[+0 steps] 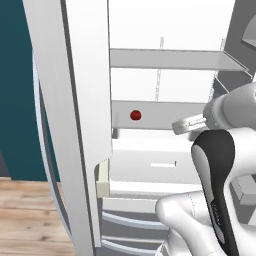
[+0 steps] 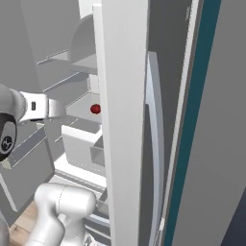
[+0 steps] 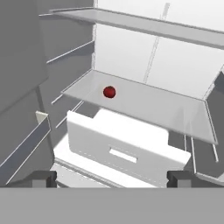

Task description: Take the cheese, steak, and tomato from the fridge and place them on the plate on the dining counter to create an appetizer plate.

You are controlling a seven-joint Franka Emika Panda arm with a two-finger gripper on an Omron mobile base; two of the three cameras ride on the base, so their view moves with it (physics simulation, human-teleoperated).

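Left base view: fridge (image 1: 90, 100) open, door edge in foreground; tomato (image 1: 135, 115) sits alone on the middle shelf (image 1: 165, 116), toward its left end. White drawer (image 1: 155, 165) below the shelf. Arm rises lower right w/ the hand (image 1: 181, 126) reaching in at about shelf height, well right of the tomato, not touching it. Right base view: same scene from other side; tomato (image 2: 95, 109) peeks out just left of the door edge, the hand (image 2: 60, 109) near it but apart. Hand view: two dark fingertips (image 3: 43, 178) at the bottom spread wide w/ nothing between them, so hand is open and empty; tomato (image 3: 109, 92) ahead, on the shelf (image 3: 166, 109) above the drawer (image 3: 122, 148). No cheese or steak seen on the visible shelves; could be hidden, can't tell. Plate and tabletop out of frame. Judgement: early stage, approach for the tomato pick; nothing grasped yet, all three placements appear left to do.
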